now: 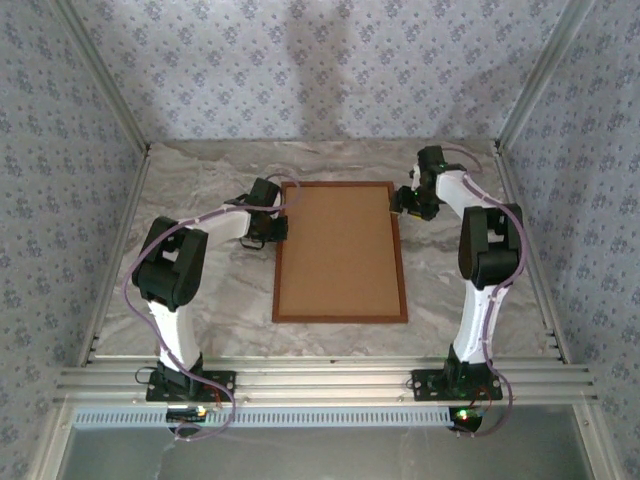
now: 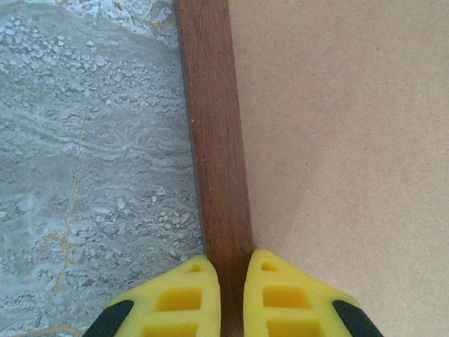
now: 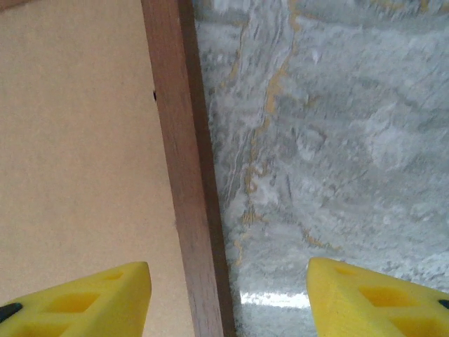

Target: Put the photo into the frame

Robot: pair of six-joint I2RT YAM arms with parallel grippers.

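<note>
On the marble table [image 1: 230, 300], the frame [image 1: 340, 319] lies flat between the two arms, its long sides running away from the bases; a plain brown backing board [image 1: 340, 250] fills its opening, and whether the photo lies beneath that board cannot be told. At the far end of the left bar the left gripper [image 1: 270, 228] is pinched on the wood; in the left wrist view its yellow fingers [image 2: 182, 298] press the reddish bar from either side. Across from it the right gripper [image 1: 407, 203] sits at the far end of the right bar; its fingers [image 3: 98, 295] stand well apart, straddling the bar without touching it (one above the board, the other above bare marble). The step in hand looks like taking hold of the frame by both long bars, the left side taken and the right not yet; the next move, as I judge it, calls for the right fingers to meet squarely on the narrow bar, low enough to catch it without slipping off or nudging the frame sideways against the left hold.
</note>
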